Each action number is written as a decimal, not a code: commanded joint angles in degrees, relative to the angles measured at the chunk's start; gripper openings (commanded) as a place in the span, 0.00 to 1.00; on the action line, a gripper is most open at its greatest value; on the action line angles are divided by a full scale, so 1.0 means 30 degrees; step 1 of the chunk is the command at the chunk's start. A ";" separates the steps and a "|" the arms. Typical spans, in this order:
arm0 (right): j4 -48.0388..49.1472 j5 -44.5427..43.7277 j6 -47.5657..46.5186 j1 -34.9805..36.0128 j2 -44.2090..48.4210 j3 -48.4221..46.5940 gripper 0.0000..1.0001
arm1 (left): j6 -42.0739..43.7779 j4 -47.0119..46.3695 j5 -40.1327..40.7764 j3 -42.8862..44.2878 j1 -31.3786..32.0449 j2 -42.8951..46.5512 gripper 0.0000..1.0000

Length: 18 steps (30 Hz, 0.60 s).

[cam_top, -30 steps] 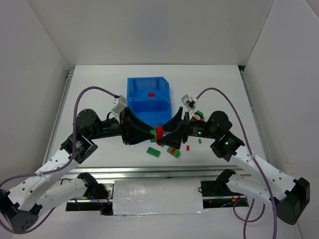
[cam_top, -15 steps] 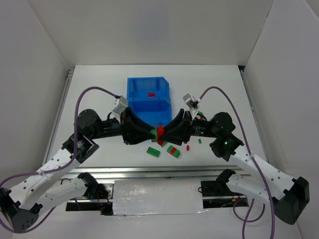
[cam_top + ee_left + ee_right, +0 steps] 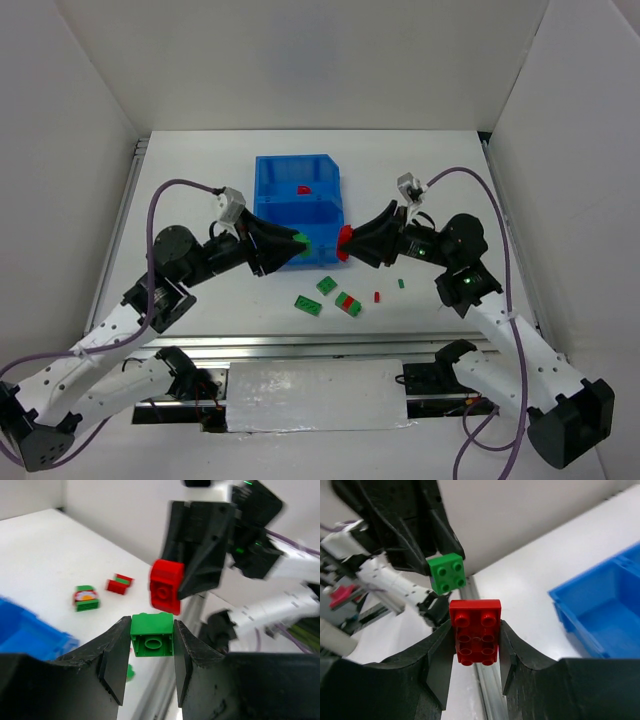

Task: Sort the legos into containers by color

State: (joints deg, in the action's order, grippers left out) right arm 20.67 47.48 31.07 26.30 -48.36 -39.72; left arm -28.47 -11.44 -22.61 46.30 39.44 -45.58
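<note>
My left gripper [image 3: 298, 241] is shut on a green brick [image 3: 152, 635], held over the near compartment of the blue bin [image 3: 268, 180]. My right gripper [image 3: 344, 242] is shut on a red brick [image 3: 475, 632], held just off the bin's right wall. The two bricks are apart and face each other across a small gap. In the left wrist view the red brick [image 3: 164, 592] hangs just beyond the green one. In the right wrist view the green brick [image 3: 448, 572] shows beyond the red one. One red brick [image 3: 304, 189] lies in the far compartment.
Loose bricks lie on the white table in front of the bin: two green ones [image 3: 308, 306] [image 3: 327, 285], a red-green pair [image 3: 348, 304], a tiny red piece [image 3: 377, 296] and a tiny green piece [image 3: 402, 283]. White walls enclose the table.
Both grippers held a joined red-green pair together in front of the bin. They have pulled apart, left with the green brick, right with the red, and moved up toward the bin.
</note>
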 commanded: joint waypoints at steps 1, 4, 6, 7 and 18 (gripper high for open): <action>-0.2100 -0.1136 -0.0482 -0.1294 0.0588 -0.0233 0.00 | 0.0644 -0.0143 0.4361 0.0912 -0.0080 -0.0943 0.00; -0.6370 -0.6805 -0.0892 -0.1591 0.1322 -0.1491 0.00 | 0.0177 0.0998 0.8899 0.1497 -0.0081 -0.2375 0.00; -0.8022 -0.8875 -0.0981 -0.1591 0.1587 -0.2368 0.00 | 0.0027 0.2054 1.1102 0.2140 -0.0081 -0.3926 0.00; -0.9133 -1.0306 -0.0895 -0.1591 0.1907 -0.2548 0.00 | -0.0234 0.2259 1.2706 0.2317 -0.0081 -0.4401 0.00; -1.2394 -1.3922 -0.1830 -0.1620 0.4165 -0.3867 0.00 | -0.1260 0.0681 1.4099 0.2876 -0.0461 -1.0496 0.00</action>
State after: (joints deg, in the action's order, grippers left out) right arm -12.75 10.96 27.40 21.69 -36.93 -48.05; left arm -30.33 -6.04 17.04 52.21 38.68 -75.26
